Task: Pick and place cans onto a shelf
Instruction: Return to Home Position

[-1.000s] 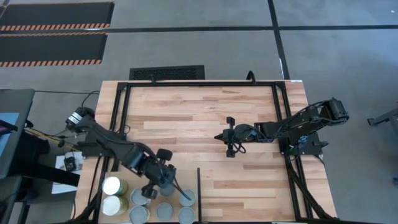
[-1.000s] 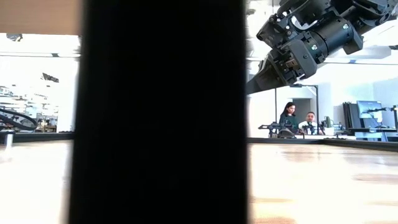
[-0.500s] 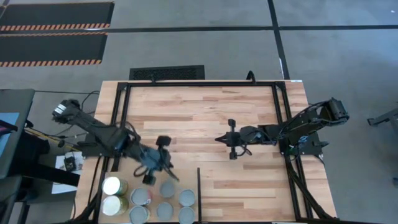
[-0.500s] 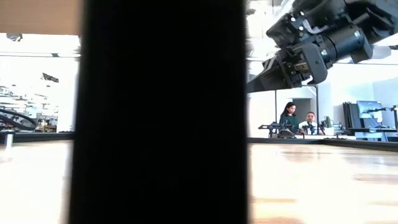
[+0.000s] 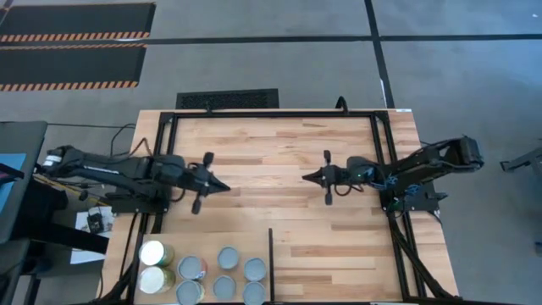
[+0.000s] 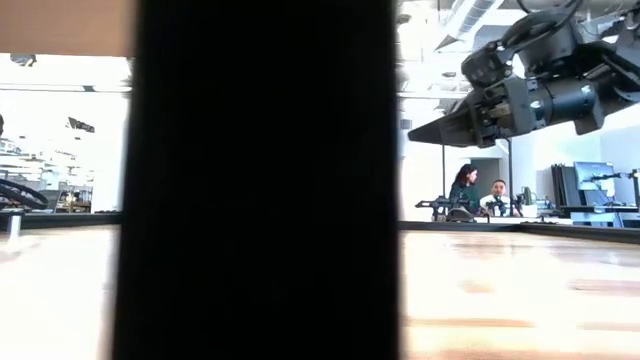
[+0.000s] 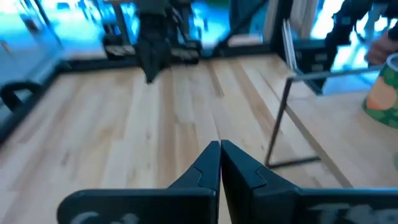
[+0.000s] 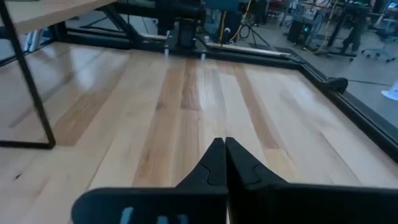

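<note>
Eight cans stand grouped on the pale wooden shelf on the left arm's side, just beside its thin dark upright divider. Left gripper and right gripper hang over the bare tabletop, tips facing each other, well apart. Both have their fingers pressed together on nothing. In the low view a broad dark upright blocks the middle, and two people show far behind.

A: From where does the high camera look?
B: From above, straight down on the whole surface. The low one sits at surface height, very near a dark upright.
A: And the wrist cameras?
B: Each looks forward past its own jaws, low over the same surface. The left one sees the right arm opposite.
</note>
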Controlling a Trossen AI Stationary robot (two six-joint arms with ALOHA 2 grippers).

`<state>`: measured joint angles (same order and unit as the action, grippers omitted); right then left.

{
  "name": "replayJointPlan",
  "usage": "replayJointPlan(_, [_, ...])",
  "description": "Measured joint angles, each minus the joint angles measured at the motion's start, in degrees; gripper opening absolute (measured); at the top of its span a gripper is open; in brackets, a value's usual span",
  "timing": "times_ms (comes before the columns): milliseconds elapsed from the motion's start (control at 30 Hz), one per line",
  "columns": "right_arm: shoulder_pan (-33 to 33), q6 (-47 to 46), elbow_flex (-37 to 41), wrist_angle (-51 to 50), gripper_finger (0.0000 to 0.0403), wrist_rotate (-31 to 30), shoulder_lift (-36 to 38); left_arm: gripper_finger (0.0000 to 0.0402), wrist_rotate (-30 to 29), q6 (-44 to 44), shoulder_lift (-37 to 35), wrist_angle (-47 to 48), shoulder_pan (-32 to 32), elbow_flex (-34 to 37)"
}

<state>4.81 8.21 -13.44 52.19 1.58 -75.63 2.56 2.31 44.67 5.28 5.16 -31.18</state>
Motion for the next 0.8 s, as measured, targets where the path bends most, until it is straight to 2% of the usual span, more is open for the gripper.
replayJointPlan(167, [0.19,0.21,4.23,-1.41,0.0003,-0.42,7.85,0.0000,0.11,0.08,-9.67,-6.21,-1.71,9.39])
replayJointPlan(333, [0.23,-0.24,9.35,-2.67,0.0005,-2.18,16.37,0.0000,-0.87,-1.32,-19.37,-5.57,-2.45,14.91])
replayJointPlan(500, [0.28,-0.71,12.99,-4.53,0.0005,-2.32,24.66,0.0000,-1.28,-2.12,-29.77,-2.69,-2.44,18.05])
replayJointPlan(633, [0.23,-1.54,12.99,-13.02,0.0005,-3.08,31.44,0.0000,-2.03,-2.80,-37.97,2.66,-2.44,19.39])
replayJointPlan(800, [0.28,-2.18,12.99,-20.65,0.0005,-3.89,38.16,0.0000,-3.03,-2.95,-44.72,2.27,-2.42,19.85])
